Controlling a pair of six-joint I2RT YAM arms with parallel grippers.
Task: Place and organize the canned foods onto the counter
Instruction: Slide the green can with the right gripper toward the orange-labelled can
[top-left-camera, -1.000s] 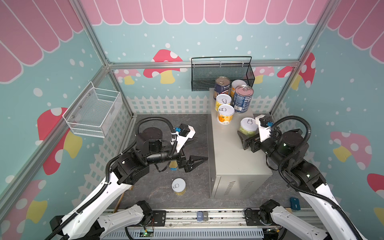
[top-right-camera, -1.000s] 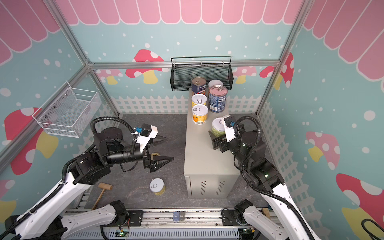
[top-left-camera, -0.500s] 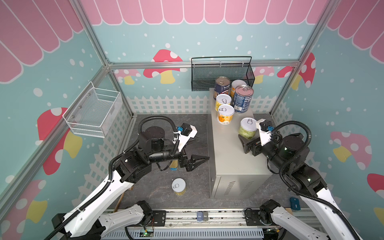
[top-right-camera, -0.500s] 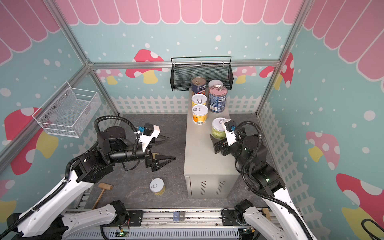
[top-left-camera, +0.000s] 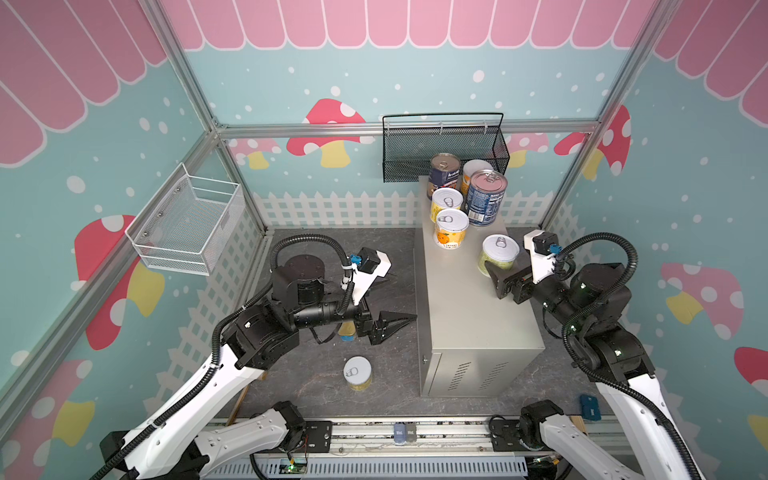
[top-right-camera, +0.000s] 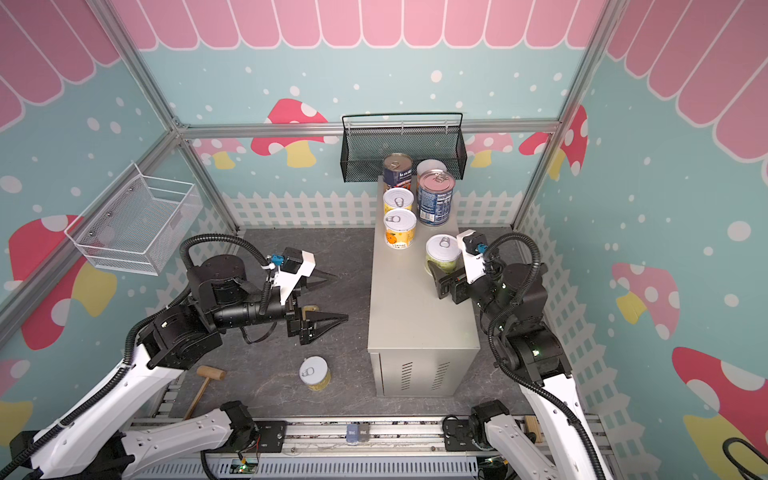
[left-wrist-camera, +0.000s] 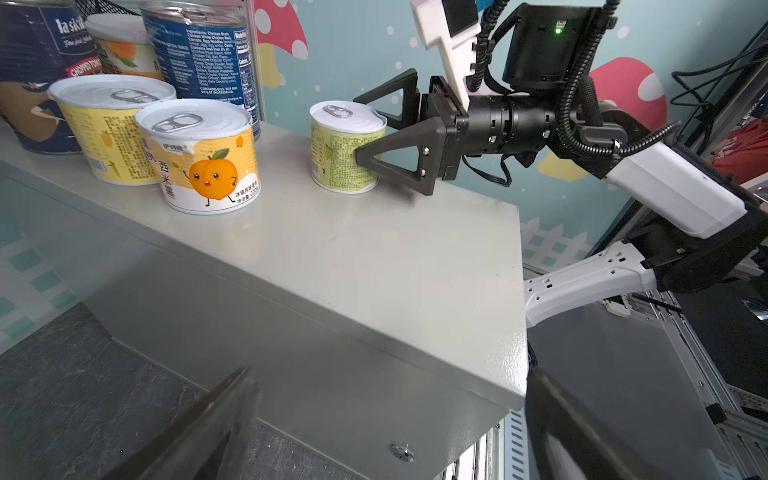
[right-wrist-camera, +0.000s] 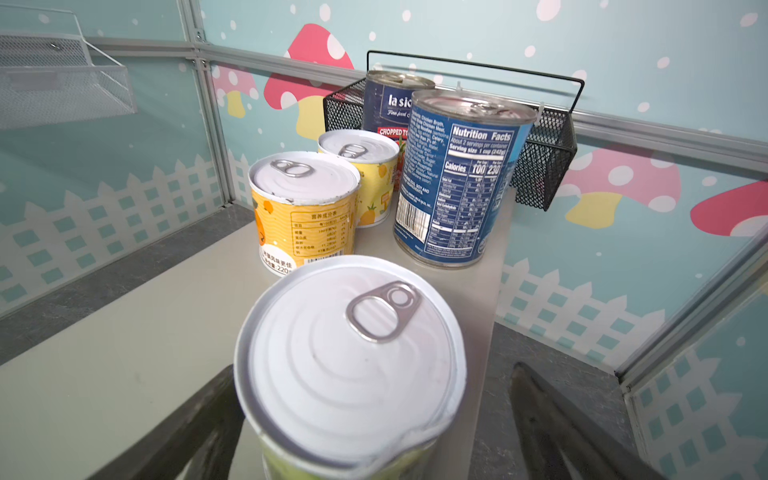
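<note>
On the beige counter (top-left-camera: 469, 307) a green-yellow can (top-left-camera: 500, 254) stands upright. My right gripper (top-left-camera: 505, 264) is open around it, one finger on each side, with a gap showing at one side in the right wrist view (right-wrist-camera: 372, 372). Farther back on the counter stand two dark-blue cans (top-left-camera: 486, 197) and three yellow cans (top-left-camera: 451, 228). Another yellow can (top-left-camera: 357, 372) stands on the dark floor. My left gripper (top-left-camera: 402, 298) hangs open and empty left of the counter, above a gold tin (top-right-camera: 309, 309) that it partly hides.
A black mesh basket (top-left-camera: 440, 145) hangs on the back wall just behind the cans. A white wire basket (top-left-camera: 187, 224) is on the left wall. A wooden mallet (top-right-camera: 205, 382) lies at the floor's front left.
The right arm has drawn back a little while its jaws stay wide around the green-yellow can, which has shifted slightly to the right. The left arm has barely moved.
</note>
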